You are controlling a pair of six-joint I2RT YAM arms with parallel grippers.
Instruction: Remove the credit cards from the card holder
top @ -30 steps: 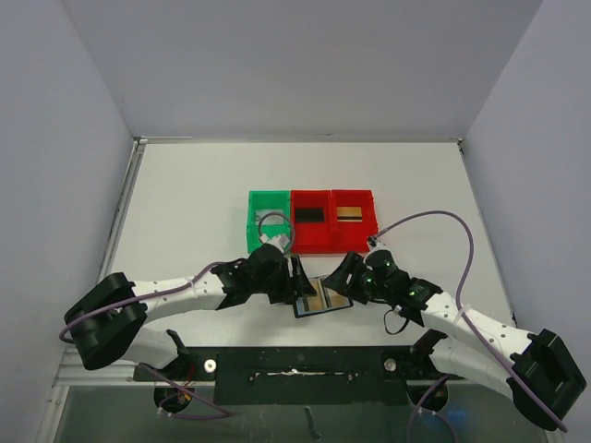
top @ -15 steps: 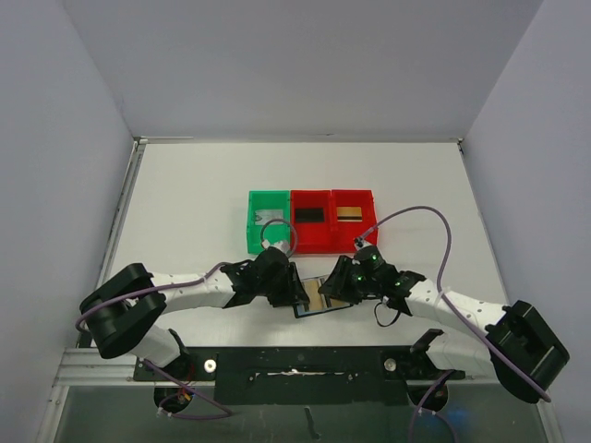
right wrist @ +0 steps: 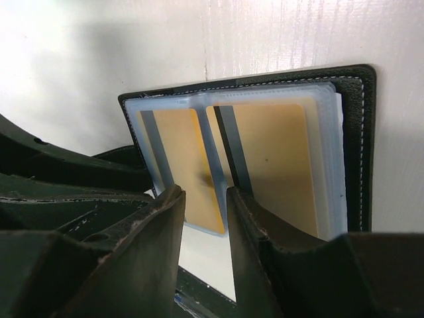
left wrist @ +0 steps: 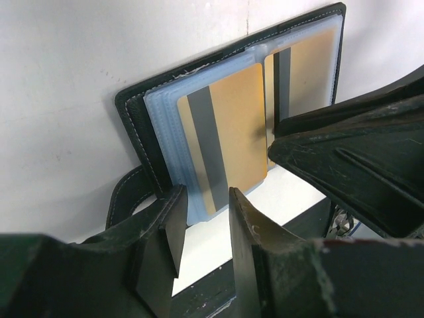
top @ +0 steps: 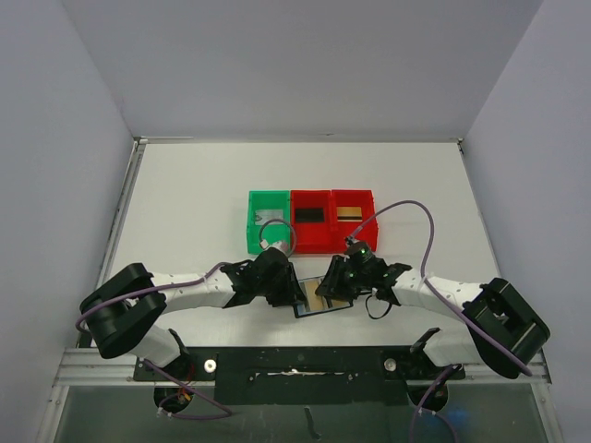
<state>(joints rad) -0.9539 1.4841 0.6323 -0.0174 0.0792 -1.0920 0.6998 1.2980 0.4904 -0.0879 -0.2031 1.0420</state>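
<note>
The black card holder (top: 322,302) lies open near the table's front edge, its clear bluish pockets up. Two gold credit cards with dark stripes sit in those pockets (left wrist: 232,126) (right wrist: 278,159). My left gripper (top: 294,293) (left wrist: 204,195) is at the holder's left end. Its narrowed jaws straddle the lower edge of the left gold card's pocket, with a gap still showing. My right gripper (top: 332,284) (right wrist: 204,193) comes in from the right. Its fingers stand close together over the seam between the two pockets, gripping nothing that I can see.
Behind the holder stand a green bin (top: 253,221) and two red bins (top: 296,231) (top: 371,217). One red bin holds a black card (top: 308,216), the other a gold card (top: 348,213). A purple cable crosses the green bin. The black base rail runs just in front.
Both grippers' jaws have narrowed. The right arm has come down onto the holder. The left gripper has edged in at the holder's left end.
</note>
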